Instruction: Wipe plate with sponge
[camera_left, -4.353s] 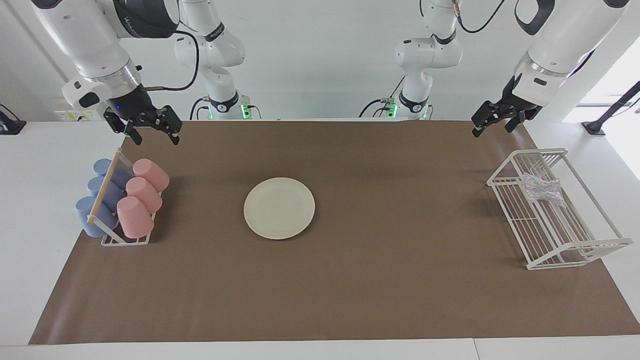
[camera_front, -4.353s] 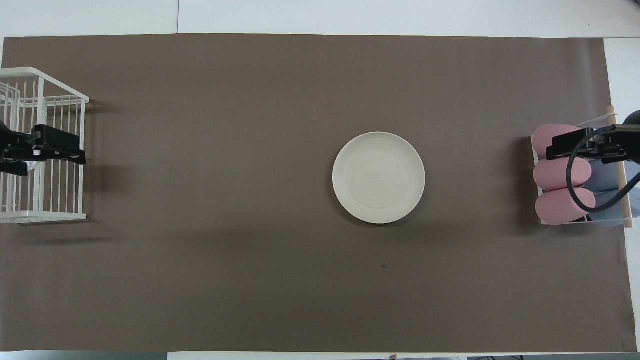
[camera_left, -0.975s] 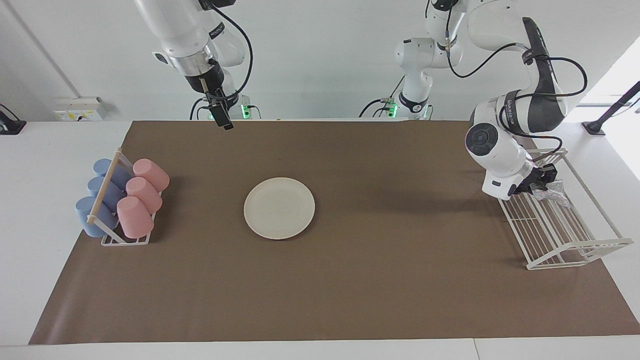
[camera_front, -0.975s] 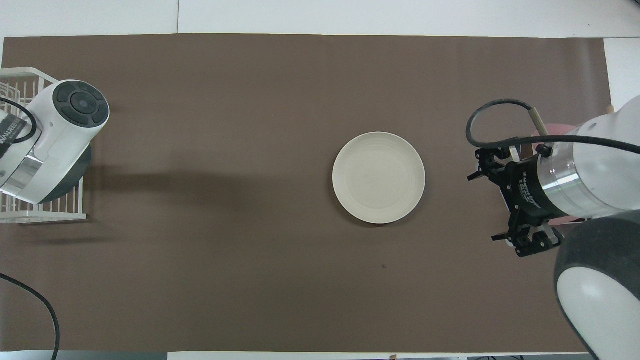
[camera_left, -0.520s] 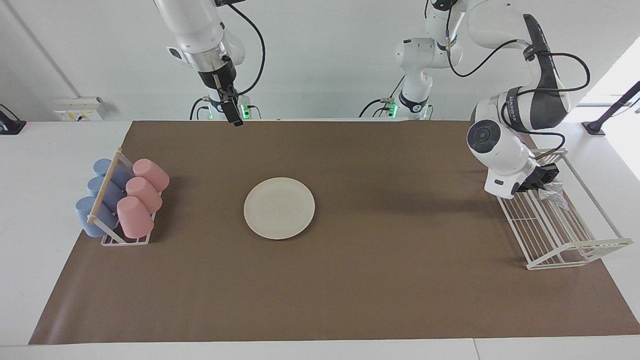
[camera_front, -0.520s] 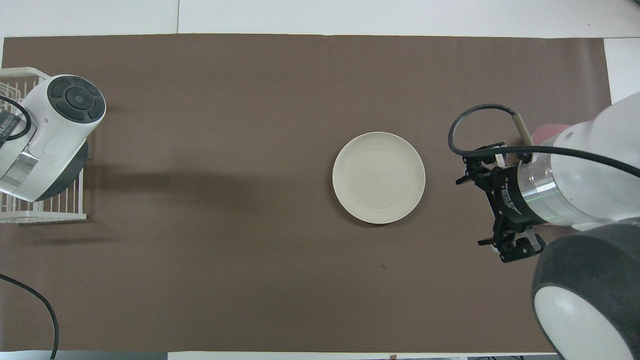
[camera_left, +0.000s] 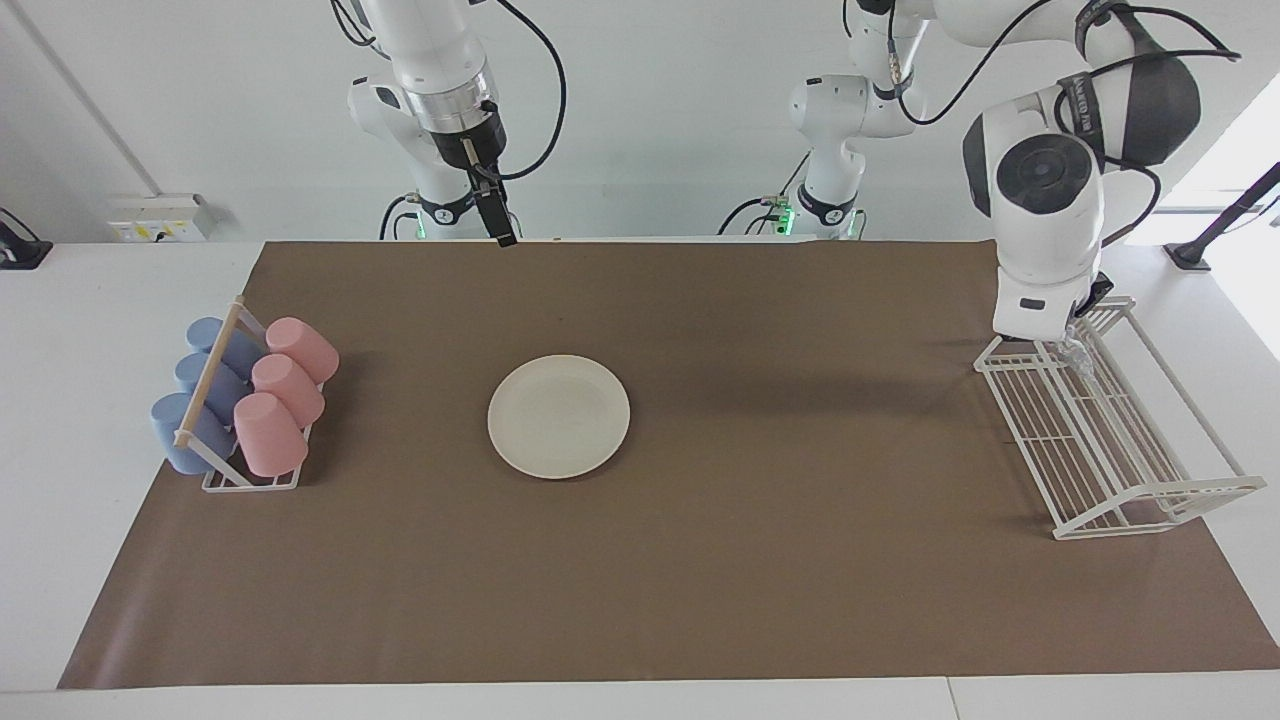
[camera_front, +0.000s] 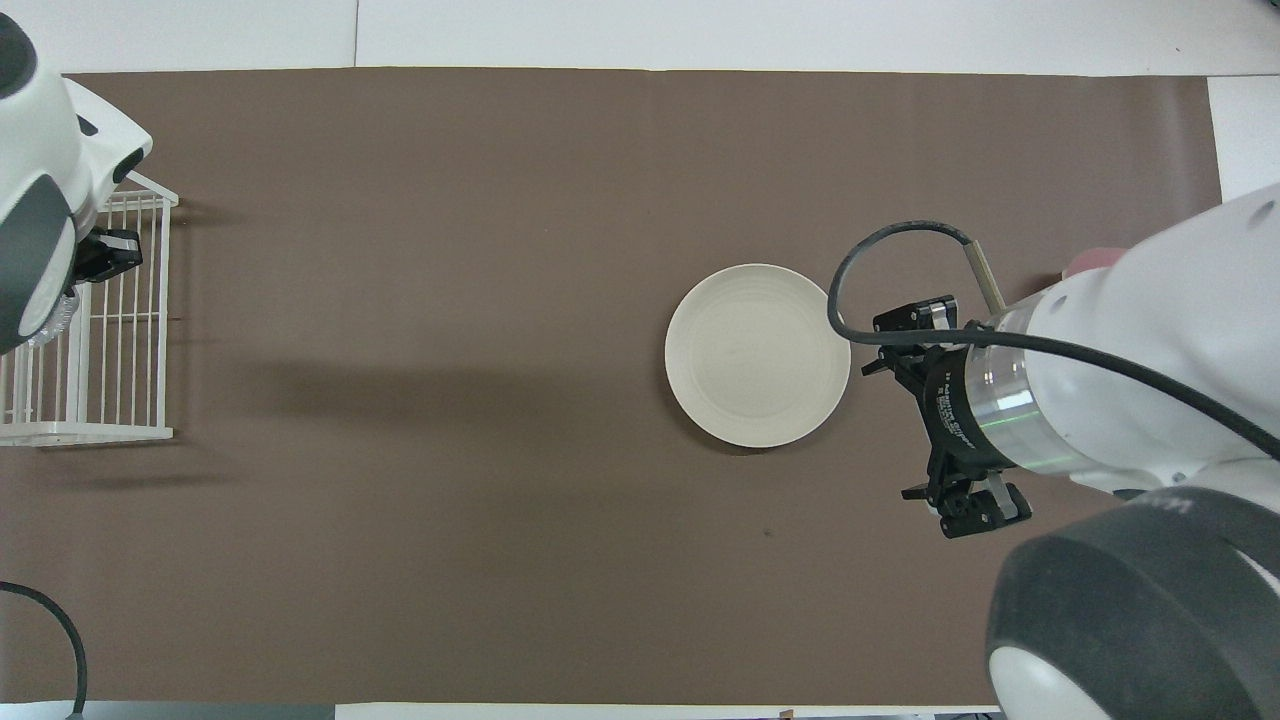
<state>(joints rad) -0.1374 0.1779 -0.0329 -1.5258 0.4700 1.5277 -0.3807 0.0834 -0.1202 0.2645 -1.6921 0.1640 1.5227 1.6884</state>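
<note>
Facing camera sits high across the table, looking toward the robots at 12 o'clock. Overhead camera looks steeply down. Both share the plate (camera_left: 558, 416) (camera_front: 757, 355) and mat (camera_left: 760, 560) (camera_front: 450, 550).

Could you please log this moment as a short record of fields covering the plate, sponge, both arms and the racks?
plate: bare, mid-mat
sponge: hanging from the left claw, over the wire rack
left claw: mostly hidden by its wrist, over the wire rack
right claw: raised over the mat near the plate's cup-rack side
cups: pink and blue in the cup rack, right arm's end
</note>
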